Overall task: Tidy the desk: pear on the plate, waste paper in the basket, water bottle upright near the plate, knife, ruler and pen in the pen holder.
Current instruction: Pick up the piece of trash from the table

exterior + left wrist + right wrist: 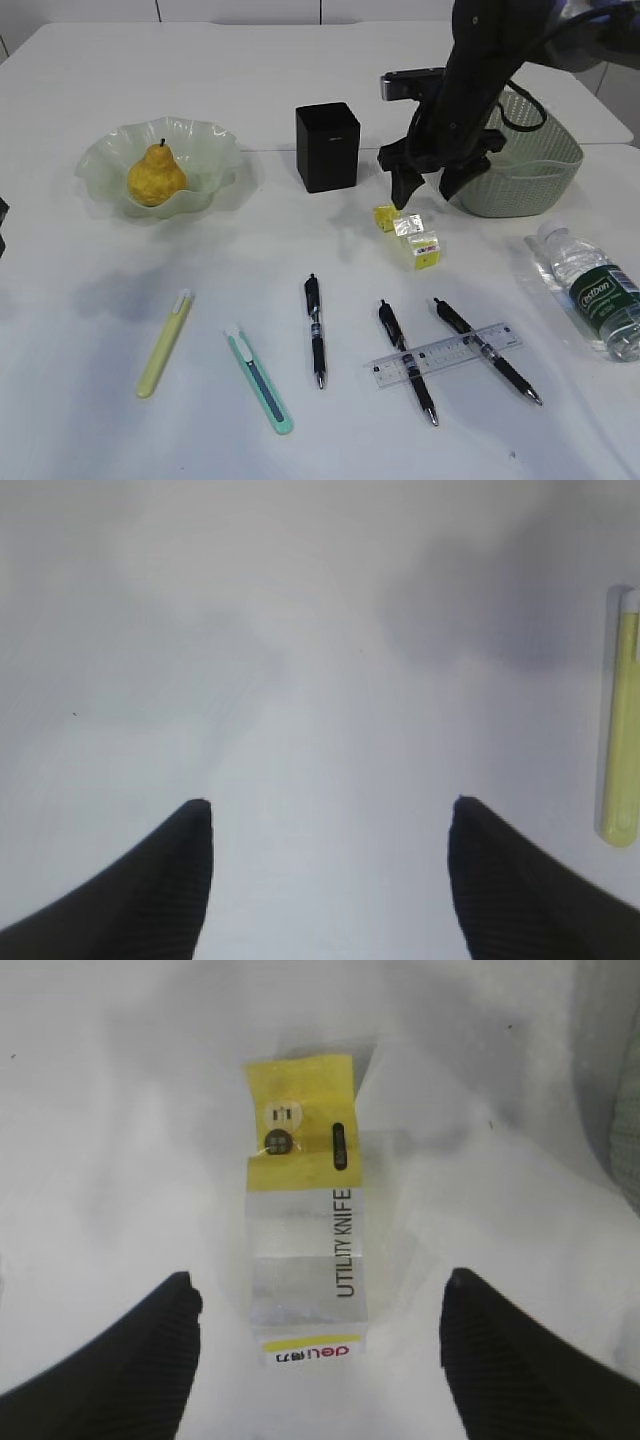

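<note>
Exterior view: the right hand (428,186) hangs released over the waste paper (407,235), which lies on the worktop (100,420) just left of the basket (525,160). The scraps are small and slippery, so a closing hand could push one aside instead of catching it.

Left wrist view: the left hand (330,820) is released over bare worktop, holding nothing.

Right wrist view: the paper, a knife package, lies between the spread fingers (150,1350); a descent off-centre could pinch only its edge.
</note>
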`<control>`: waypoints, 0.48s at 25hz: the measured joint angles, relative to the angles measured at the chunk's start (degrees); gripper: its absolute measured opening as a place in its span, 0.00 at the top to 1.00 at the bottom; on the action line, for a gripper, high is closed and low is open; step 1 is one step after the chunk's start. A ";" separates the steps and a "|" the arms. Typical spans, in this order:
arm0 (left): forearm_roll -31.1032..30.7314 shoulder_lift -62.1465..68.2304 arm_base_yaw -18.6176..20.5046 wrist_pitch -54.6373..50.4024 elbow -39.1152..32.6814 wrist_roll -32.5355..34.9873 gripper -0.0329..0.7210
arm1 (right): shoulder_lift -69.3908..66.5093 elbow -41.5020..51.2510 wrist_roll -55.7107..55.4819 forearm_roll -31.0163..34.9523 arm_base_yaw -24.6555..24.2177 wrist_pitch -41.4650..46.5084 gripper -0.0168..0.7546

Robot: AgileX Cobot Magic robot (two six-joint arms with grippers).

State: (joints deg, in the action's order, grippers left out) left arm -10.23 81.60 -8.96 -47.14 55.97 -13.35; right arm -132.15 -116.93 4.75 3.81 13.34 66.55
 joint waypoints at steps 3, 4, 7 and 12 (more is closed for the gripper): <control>0.09 0.00 0.00 0.00 0.00 0.00 0.27 | -0.65 0.00 0.00 0.00 0.00 -0.21 0.26; 0.09 0.00 0.00 0.00 0.00 0.00 0.27 | -0.98 0.00 0.00 0.00 0.00 -0.35 0.26; 0.09 0.05 0.00 0.00 0.00 0.00 0.27 | -1.97 -0.07 0.02 0.00 0.00 -0.69 0.26; 0.09 0.05 0.00 0.00 0.00 0.00 0.27 | -3.08 -0.07 0.02 0.00 0.00 -1.75 0.26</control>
State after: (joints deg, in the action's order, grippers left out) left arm -10.13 81.64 -8.96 -47.14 55.97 -13.35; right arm -135.23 -117.00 4.76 3.81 13.34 64.79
